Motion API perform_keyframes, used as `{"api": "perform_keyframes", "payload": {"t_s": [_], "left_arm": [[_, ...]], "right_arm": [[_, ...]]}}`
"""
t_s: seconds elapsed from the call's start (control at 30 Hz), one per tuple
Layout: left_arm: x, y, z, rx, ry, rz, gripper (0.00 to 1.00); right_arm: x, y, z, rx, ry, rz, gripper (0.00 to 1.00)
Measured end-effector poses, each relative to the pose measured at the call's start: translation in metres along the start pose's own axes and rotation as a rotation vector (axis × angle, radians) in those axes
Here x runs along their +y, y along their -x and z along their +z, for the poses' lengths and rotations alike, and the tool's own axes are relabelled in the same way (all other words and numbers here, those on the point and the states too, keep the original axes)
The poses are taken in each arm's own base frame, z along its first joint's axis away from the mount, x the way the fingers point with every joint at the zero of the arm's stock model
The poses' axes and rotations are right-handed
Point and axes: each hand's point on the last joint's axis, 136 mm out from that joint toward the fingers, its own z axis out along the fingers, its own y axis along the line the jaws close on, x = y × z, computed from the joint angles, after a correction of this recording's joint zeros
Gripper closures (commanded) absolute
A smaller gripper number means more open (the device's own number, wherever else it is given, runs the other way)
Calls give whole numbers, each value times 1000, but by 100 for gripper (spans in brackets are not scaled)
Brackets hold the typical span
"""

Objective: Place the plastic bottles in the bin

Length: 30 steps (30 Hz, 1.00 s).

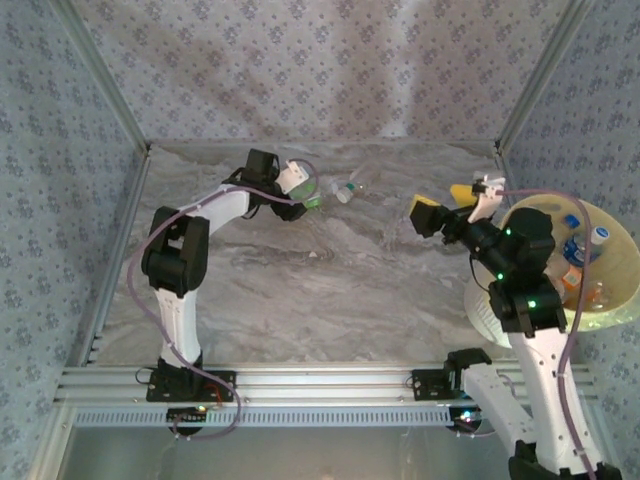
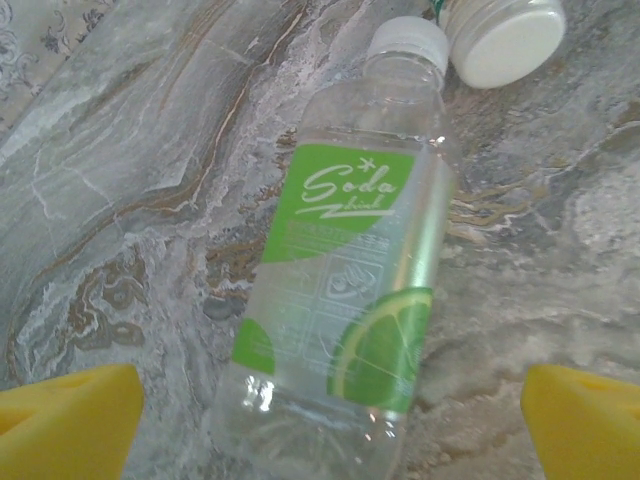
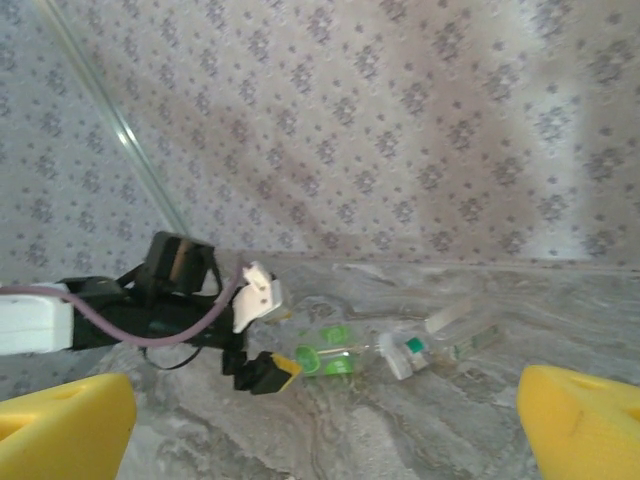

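A clear plastic bottle with a green lime label (image 2: 345, 290) (image 1: 312, 200) (image 3: 340, 360) lies on the marble table, white cap pointing away. My left gripper (image 2: 330, 430) (image 1: 303, 188) (image 3: 262, 335) is open, its yellow fingertips (image 2: 70, 420) standing either side of the bottle's base without touching it. A second clear bottle (image 1: 347, 189) (image 3: 440, 340) lies just beyond, its white cap (image 2: 505, 40) next to the first one's cap. My right gripper (image 1: 448, 204) (image 3: 325, 430) hangs open and empty beside the pale-yellow bin (image 1: 628, 262), which holds several bottles (image 1: 575, 280).
Patterned cloth walls with metal frame posts (image 1: 110, 90) close in the table on three sides. A metal rail (image 1: 320, 385) runs along the near edge by the arm bases. Bare marble (image 1: 330, 290) stretches between the two arms.
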Motion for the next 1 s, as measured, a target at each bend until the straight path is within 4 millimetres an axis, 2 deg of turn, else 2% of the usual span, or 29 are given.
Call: {"api": "perform_keyframes", "payload": {"t_s": [0.2,0.37,0.57,0.67,0.83,1.0], "left_arm": [[9,3,17,1,0,60,11],[10,-1,29,20,-15,89,15],[-1,-18,42,52,-62,87,24],[-5,-22,45,59,-83,80,36],[-8,-21,44,34,-76,70,46],[-9,-23,37,28,-60,31,48]], "right_arm": [[16,-22,34,82,57,-23,0],[20,-46,57,162,55,-60,0],[14,-46,60,159,16,-98,0],[11,-45,60,152,-5,-110,0],[5,-40,61,129,-42,-119,0],[-9,-49,65,131,-108,-69,0]]}}
